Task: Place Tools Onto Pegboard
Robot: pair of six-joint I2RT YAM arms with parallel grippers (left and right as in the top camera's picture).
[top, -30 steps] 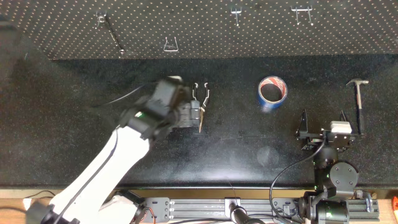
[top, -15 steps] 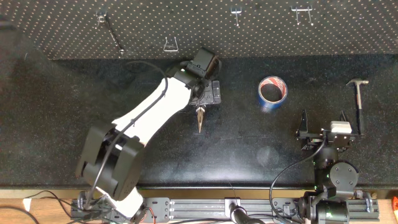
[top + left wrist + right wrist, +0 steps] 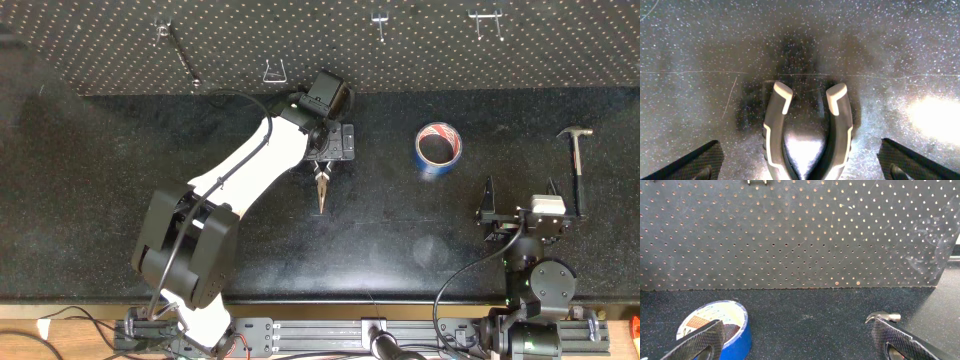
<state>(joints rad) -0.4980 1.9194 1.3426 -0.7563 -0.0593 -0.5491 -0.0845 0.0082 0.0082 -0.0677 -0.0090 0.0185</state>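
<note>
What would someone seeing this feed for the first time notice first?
The white left arm's end effector draws the eye: it hangs open over the grey-handled metal pliers near the middle of the black worktop. Farther right lie a blue roll of tape and a black-handled metal hammer, with the perforated black pegboard standing behind them.

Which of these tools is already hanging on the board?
The wrench, hung at the pegboard's left; the pliers, the tape roll and the hammer lie on the table.
</note>
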